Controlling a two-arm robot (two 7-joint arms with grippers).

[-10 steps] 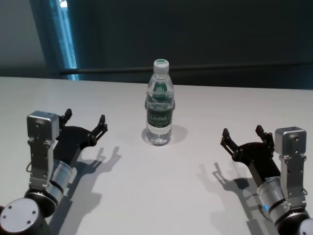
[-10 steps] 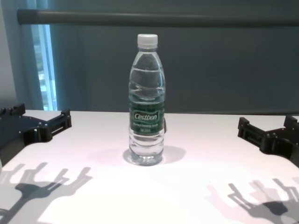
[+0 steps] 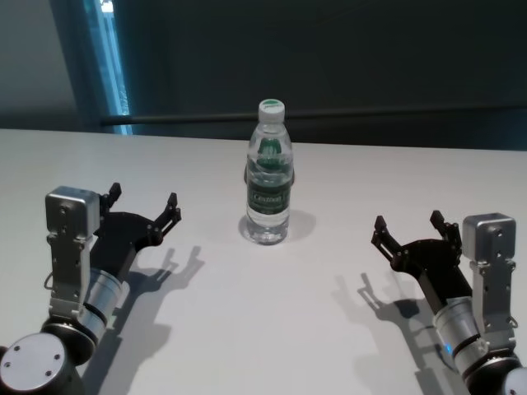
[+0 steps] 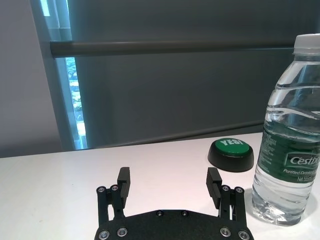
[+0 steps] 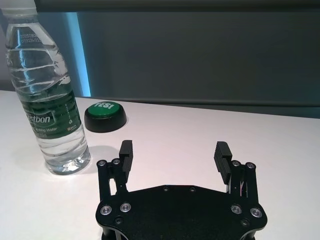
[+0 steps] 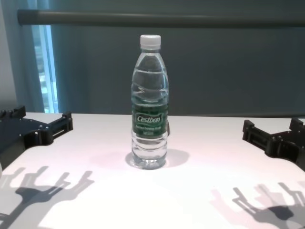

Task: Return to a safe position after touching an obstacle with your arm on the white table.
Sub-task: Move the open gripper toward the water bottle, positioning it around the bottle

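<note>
The obstacle, a clear water bottle [image 3: 268, 173] with a white cap and green "Cestbon" label, stands upright at the middle of the white table [image 3: 263, 329]. It also shows in the chest view [image 6: 149, 102], the left wrist view [image 4: 290, 135] and the right wrist view [image 5: 47, 95]. My left gripper [image 3: 144, 207] is open and empty, low over the table to the bottle's left, apart from it. My right gripper [image 3: 408, 230] is open and empty to the bottle's right, apart from it. Both show in their own wrist views, left [image 4: 170, 182] and right [image 5: 174, 155].
A black puck with a green "YES" button [image 4: 231, 154] sits on the table just behind the bottle; it also shows in the right wrist view [image 5: 105, 116]. A dark wall with a horizontal rail [image 6: 162, 18] stands beyond the table's far edge.
</note>
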